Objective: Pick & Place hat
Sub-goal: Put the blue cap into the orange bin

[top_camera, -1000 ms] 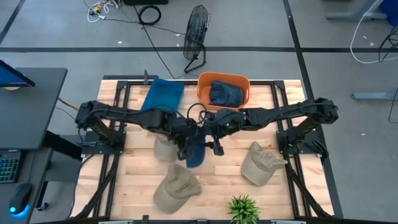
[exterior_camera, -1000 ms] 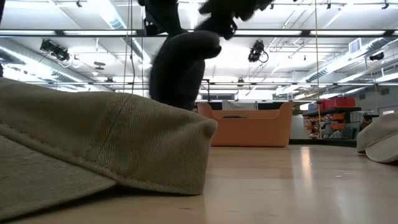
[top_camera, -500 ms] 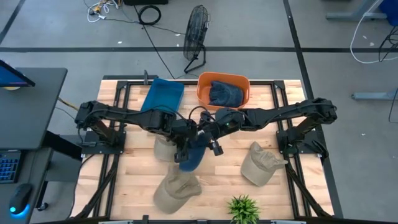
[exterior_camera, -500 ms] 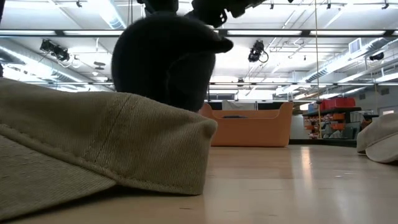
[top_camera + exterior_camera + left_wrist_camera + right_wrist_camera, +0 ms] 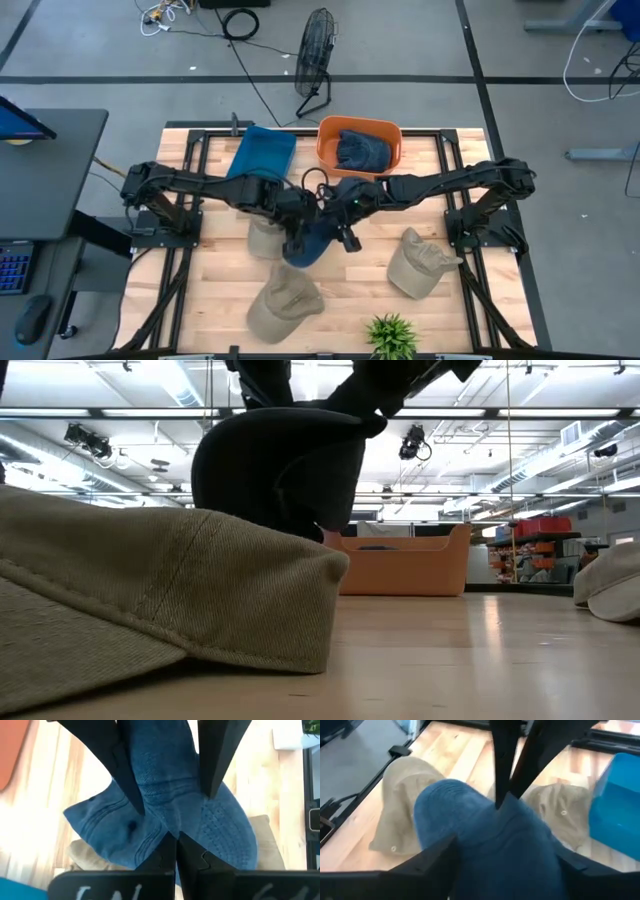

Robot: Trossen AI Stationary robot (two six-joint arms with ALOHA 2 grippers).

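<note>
Overall, the wooden bench (image 5: 350, 295) carries every item, with both dark arms reaching inward over its middle. At the far edge, a blue plastic bin (image 5: 262, 152) lies left of an orange bin (image 5: 327, 143), which holds a dark blue denim hat (image 5: 361, 150). Three tan caps rest on the bench: one at the near edge (image 5: 280, 305), one toward the right side (image 5: 418, 263), and one partly hidden under the left arm (image 5: 262, 238). A small green plant (image 5: 392, 336) stands at the near edge.

The blue denim hat (image 5: 308, 245) is held above the bench centre, clear of the surface, between the two grippers. In the low view it hangs as a dark shape (image 5: 278, 465) behind the near tan cap (image 5: 150, 590).

The left gripper (image 5: 293, 237) has its jaws clenched on the blue denim hat; the left wrist view shows its fingers (image 5: 216, 755) pinching a fold of the fabric (image 5: 165, 805). The right gripper (image 5: 343, 228) has its jaws still mostly open, closing on the opposite side of the hat.
</note>
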